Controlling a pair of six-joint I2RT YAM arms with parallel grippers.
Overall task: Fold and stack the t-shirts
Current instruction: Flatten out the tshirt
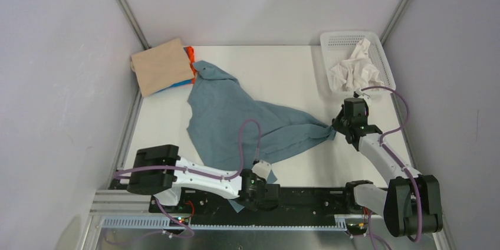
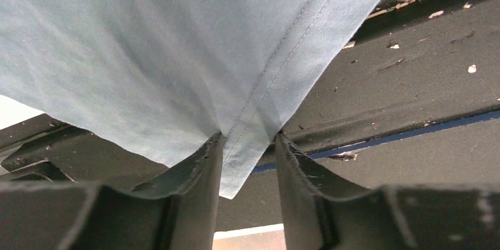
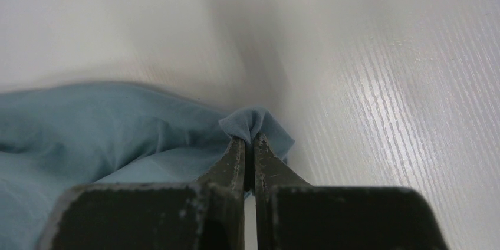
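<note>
The right gripper (image 3: 249, 139) comes in from 6 o'clock. Its two dark fingers (image 3: 227, 164) are pressed almost together on a small bunched corner of the blue-grey shirt (image 3: 88, 126). A little tuft of cloth pokes past the tips toward 12 o'clock. The rest of the shirt spreads toward 9 o'clock in soft folds on the white table (image 3: 383, 73), whose bare surface fills the view from 12 to 3 o'clock.

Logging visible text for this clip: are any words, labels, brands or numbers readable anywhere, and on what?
None readable.
The blue-grey shirt, pinched by the right gripper with the left gripper still closing on it, shows only plain cloth and a stitched seam.
The tan shirt and the basket bear no legible marks in any view.
</note>
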